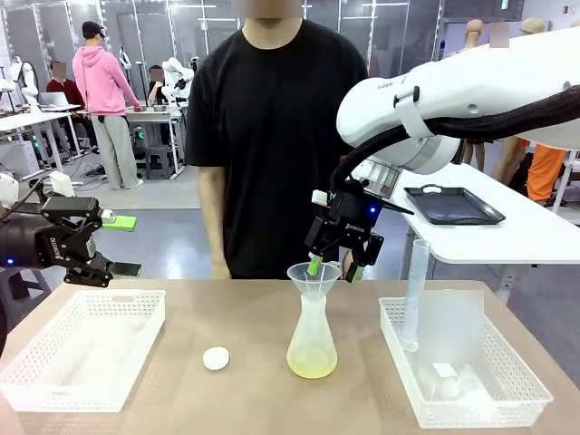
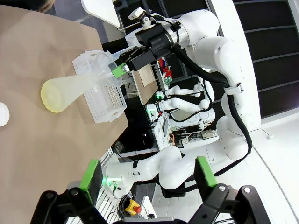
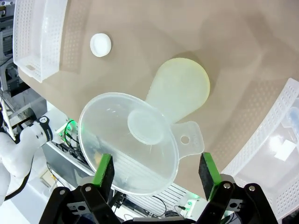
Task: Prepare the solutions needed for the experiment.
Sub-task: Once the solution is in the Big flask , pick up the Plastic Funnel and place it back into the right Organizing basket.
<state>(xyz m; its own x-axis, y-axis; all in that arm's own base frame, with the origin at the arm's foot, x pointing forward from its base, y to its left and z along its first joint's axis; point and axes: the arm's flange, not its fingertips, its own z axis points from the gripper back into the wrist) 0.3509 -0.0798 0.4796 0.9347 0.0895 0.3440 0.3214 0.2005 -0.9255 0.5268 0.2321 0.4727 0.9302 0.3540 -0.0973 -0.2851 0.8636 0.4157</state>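
Note:
A frosted conical flask (image 1: 312, 335) stands mid-table with the pale yellow-green solution (image 1: 312, 365) in its bottom. A clear funnel (image 1: 313, 275) sits in its neck. My right gripper (image 1: 333, 268) hovers right at the funnel, open, one green pad on each side of the rim. From the right wrist I look down into the funnel (image 3: 128, 154) between the fingers of the right gripper (image 3: 155, 175), with the solution (image 3: 184, 86) beyond. My left gripper (image 1: 122, 245) hangs open and empty at the left, above the white basket; its wrist view shows the left gripper (image 2: 148, 175) and the flask (image 2: 58, 93).
A small white disc (image 1: 216, 358) lies left of the flask. A white basket (image 1: 91, 294) sits at the left. Another basket (image 1: 453, 412) at the right holds a tall clear cylinder (image 1: 417, 290). A person (image 1: 272, 136) stands at the far edge.

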